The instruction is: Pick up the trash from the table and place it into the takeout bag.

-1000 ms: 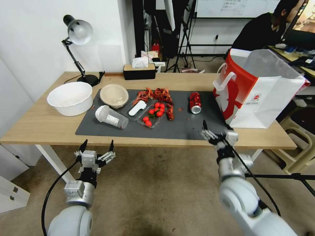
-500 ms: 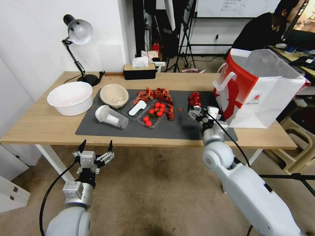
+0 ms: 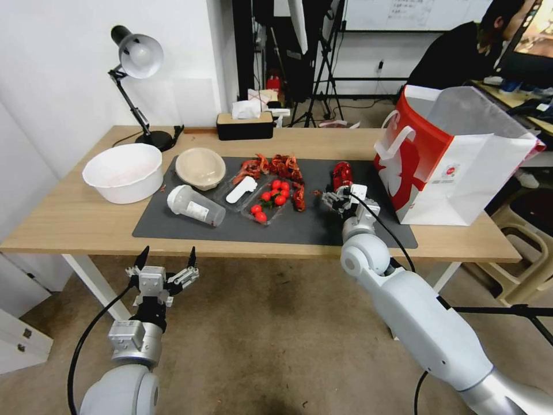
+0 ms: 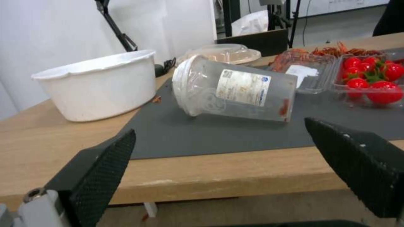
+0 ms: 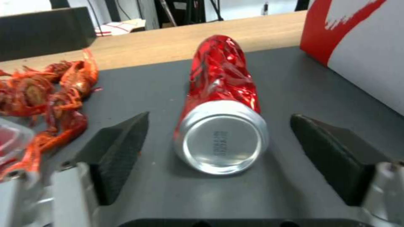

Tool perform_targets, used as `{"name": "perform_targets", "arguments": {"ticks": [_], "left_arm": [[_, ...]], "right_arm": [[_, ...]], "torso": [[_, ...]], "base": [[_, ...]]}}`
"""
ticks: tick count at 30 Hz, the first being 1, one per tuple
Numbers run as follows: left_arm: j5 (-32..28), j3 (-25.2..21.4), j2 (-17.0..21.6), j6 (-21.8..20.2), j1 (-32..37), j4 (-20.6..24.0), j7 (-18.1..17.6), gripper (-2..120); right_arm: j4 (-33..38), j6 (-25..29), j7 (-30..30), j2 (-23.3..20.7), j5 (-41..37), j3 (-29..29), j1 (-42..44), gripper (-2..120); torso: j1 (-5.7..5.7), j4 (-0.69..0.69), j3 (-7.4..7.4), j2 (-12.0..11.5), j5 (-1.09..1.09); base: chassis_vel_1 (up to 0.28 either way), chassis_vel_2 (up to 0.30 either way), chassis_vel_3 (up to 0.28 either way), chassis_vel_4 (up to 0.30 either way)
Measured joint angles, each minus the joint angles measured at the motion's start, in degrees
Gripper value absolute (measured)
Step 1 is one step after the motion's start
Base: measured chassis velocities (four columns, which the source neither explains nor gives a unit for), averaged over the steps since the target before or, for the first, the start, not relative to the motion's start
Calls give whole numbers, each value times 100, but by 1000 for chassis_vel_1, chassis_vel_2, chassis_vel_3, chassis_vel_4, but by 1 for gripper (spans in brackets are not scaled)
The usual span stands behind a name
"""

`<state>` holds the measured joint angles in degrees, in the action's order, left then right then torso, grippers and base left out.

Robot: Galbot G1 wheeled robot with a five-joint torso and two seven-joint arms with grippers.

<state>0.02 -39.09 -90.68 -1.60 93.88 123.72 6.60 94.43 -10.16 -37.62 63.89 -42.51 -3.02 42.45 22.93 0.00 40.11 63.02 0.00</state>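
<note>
Right gripper fingers spread wide, straddling silver base of crushed red can, not touching. Can lying on side on dark grey mat, just beside takeout bag. Right arm stretched forward over table edge, wrist low; can partly hidden behind gripper in head view. Left gripper fingers apart, held in front of table front edge, facing toppled clear plastic cup. Crayfish shells cut off at frame edge.

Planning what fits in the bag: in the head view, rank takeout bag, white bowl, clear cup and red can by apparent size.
1. takeout bag
2. white bowl
3. clear cup
4. red can, partly hidden by the right gripper
</note>
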Motion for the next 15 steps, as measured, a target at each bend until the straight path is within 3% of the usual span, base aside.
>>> {"name": "perform_targets", "arguments": {"ticks": [9,15], "left_arm": [[0,-13,6,34,-8,-62,-6,100],[0,-14,8,36,-13,-78,-7,100]], "right_arm": [[-425,-223,-199,149,-133,-22,-203,54],[-463,-238,-216,176,-152,-21,-214,52]], "torso": [[-1,0,0,1,0],[-1,1,-1,1,0]], "base": [[0,0,0,0],[0,0,0,0]]}}
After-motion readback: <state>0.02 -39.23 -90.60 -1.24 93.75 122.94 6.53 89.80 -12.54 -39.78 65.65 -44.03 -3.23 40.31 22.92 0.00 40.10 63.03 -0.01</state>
